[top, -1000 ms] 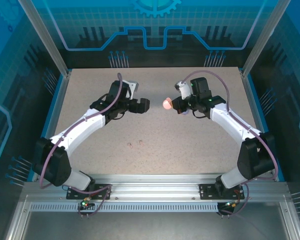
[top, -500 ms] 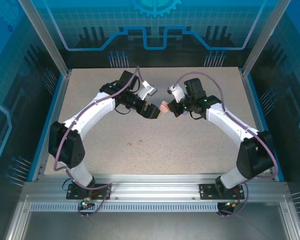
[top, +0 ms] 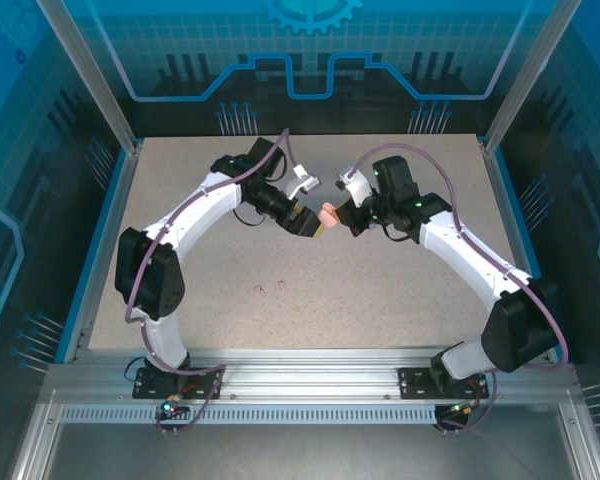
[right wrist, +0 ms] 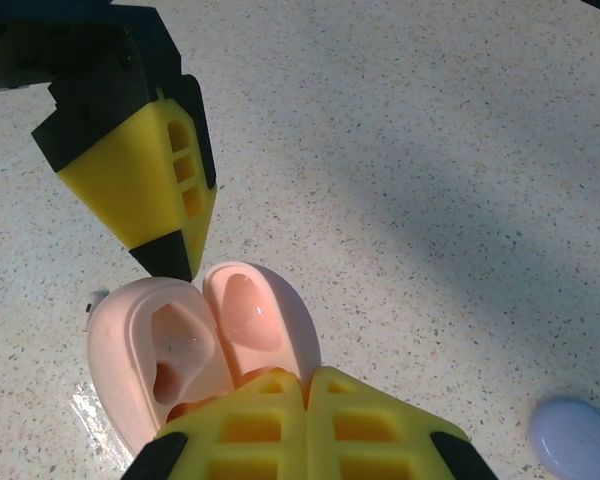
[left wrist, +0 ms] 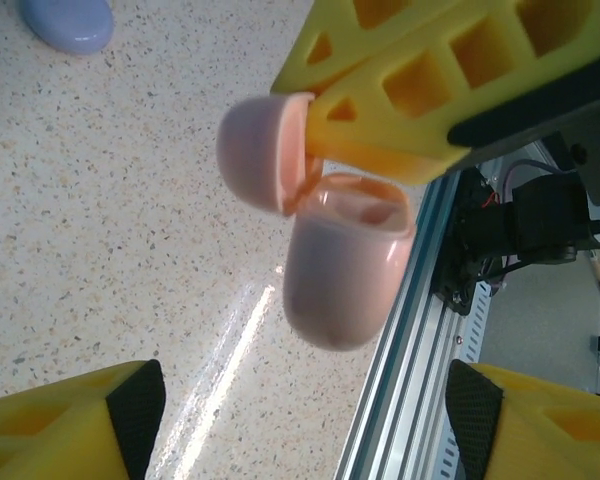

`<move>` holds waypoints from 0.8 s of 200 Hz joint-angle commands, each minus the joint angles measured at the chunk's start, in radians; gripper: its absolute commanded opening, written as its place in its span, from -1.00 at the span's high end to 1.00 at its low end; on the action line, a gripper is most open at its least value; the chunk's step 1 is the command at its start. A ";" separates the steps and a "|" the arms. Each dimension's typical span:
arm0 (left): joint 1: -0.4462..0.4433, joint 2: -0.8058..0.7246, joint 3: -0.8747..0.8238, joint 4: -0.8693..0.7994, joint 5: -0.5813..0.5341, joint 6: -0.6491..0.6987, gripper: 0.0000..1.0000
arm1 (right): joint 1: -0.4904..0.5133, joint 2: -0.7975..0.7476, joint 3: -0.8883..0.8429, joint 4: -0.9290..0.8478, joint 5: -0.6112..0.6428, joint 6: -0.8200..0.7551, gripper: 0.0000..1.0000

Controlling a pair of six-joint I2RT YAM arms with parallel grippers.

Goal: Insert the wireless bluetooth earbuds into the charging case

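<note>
Barely begun | my right gripper [top: 345, 217] is clamping the open pink case [top: 327, 213] | left gripper [top: 317, 227] is gaping beside it | earbuds [top: 263, 290] are lying loose at its seven o'clock

I saw a pale speckled worktop [top: 380, 290] with a blue border, boxed in by blue circuit-pattern panels [top: 310, 60] on slanting metal posts [top: 85, 70]. A slotted aluminium rail [top: 310, 385] ran along its near edge. Glare streaked the surface on my left wrist feed.
</note>
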 commanded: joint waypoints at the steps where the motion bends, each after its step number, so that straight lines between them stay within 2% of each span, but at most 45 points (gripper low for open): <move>1: 0.007 0.028 0.058 -0.038 0.039 0.028 -0.49 | 0.019 -0.029 -0.025 0.018 0.003 0.002 1.00; 44: 0.006 0.058 0.114 -0.066 0.030 0.036 -0.33 | 0.037 -0.037 -0.047 0.065 0.018 0.025 1.00; 78: 0.006 0.074 0.144 -0.090 0.043 0.045 -0.10 | 0.048 -0.029 -0.045 0.064 0.022 0.026 1.00; 160: 0.006 0.103 0.162 -0.100 0.111 0.042 0.05 | 0.050 -0.034 -0.044 0.061 0.014 0.026 1.00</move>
